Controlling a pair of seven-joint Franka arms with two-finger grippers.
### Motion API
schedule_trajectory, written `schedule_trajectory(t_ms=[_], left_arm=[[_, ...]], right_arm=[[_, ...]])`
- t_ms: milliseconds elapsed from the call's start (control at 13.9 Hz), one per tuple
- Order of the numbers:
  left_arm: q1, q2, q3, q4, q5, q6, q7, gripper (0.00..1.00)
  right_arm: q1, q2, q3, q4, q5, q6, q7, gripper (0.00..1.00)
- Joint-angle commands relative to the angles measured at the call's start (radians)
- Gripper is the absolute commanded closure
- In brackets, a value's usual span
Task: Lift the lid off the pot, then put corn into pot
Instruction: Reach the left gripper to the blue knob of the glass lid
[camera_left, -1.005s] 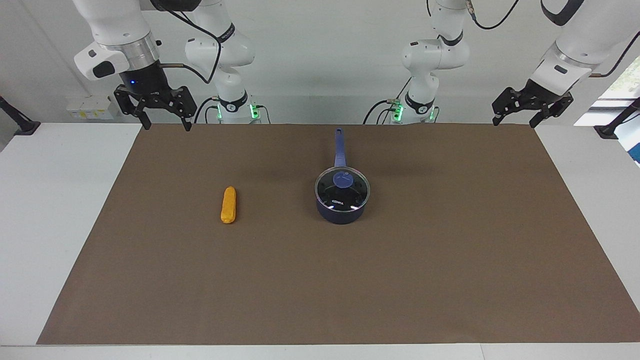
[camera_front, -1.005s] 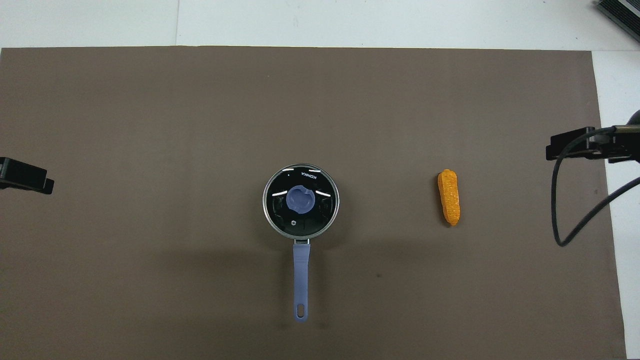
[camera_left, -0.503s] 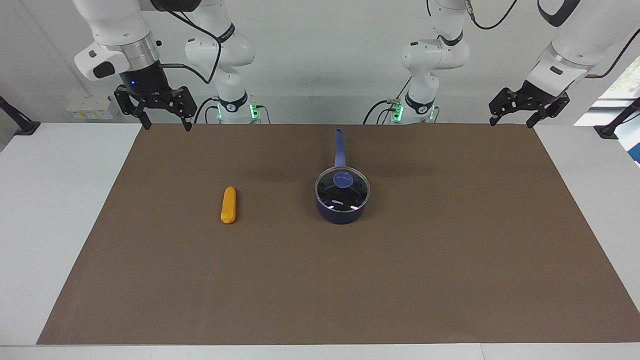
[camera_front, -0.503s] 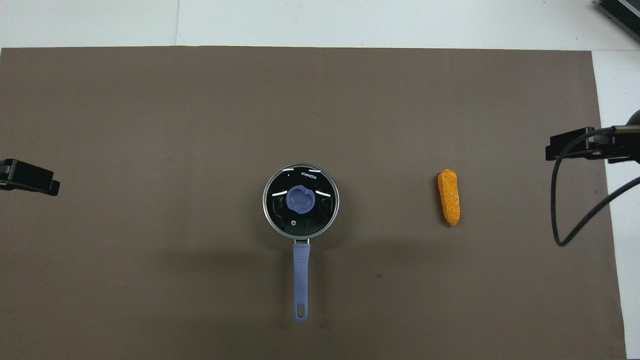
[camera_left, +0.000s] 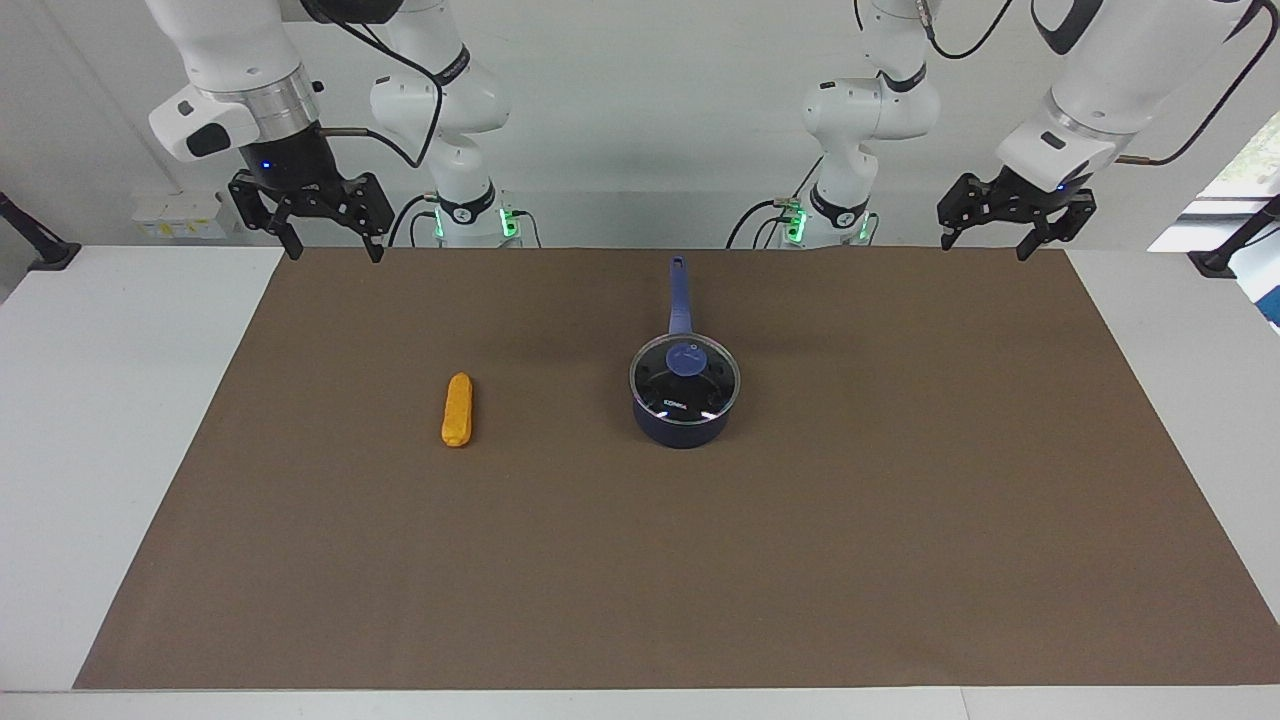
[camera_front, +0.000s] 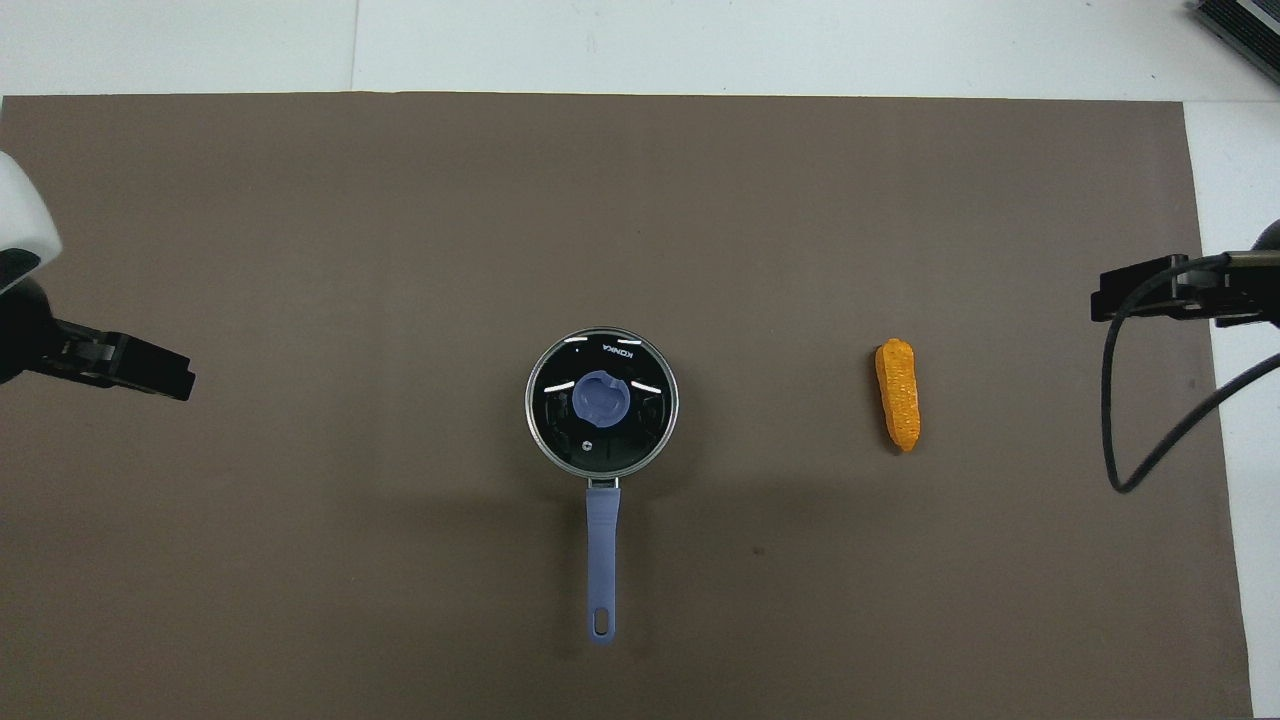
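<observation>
The lid (camera_left: 685, 377), clear glass with a blue knob, sits on the pot (camera_left: 684, 428) near the middle of the brown mat (camera_left: 900, 550) in the facing view; the pot's long blue handle points toward the robots; the corn (camera_left: 457, 410) lies flat on the mat beside the pot, toward the right arm's end of the table, well apart from it; the right gripper (camera_left: 333, 248) hangs in the air over the middle of the mat's side at the right arm's end, jaws open and empty; the left gripper (camera_left: 983, 240) hangs over the middle of the mat's opposite side, jaws open and empty.

In the overhead view the lid (camera_front: 601, 399) covers the pot (camera_front: 602, 560) completely; the corn (camera_front: 898, 393) lies lengthwise toward the robots; the left gripper (camera_front: 125, 365) juts in over the mat (camera_front: 300, 200) at the left arm's end; of the right gripper (camera_front: 1145, 290) only a dark part and a cable show at the mat's border.
</observation>
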Motion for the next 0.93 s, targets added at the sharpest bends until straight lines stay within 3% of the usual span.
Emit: schedule_trajectory(t_ms=[0, 431, 862], left_arm=[[-0.075, -0.014, 0.013, -0.068, 0.001, 0.077, 0.009, 0.0], [-0.169, -0.003, 0.014, -0.192, -0.001, 0.24, -0.005, 0.0], [-0.284, 0.075, 0.014, -0.242, 0.001, 0.372, -0.151, 0.0]], right_arm=[[-0.009, -0.003, 0.003, -0.002, 0.02, -0.013, -0.005, 0.0], [-0.009, -0.003, 0.003, -0.003, 0.02, -0.013, -0.006, 0.0], [-0.009, -0.003, 0.003, -0.002, 0.02, -0.013, -0.006, 0.0]])
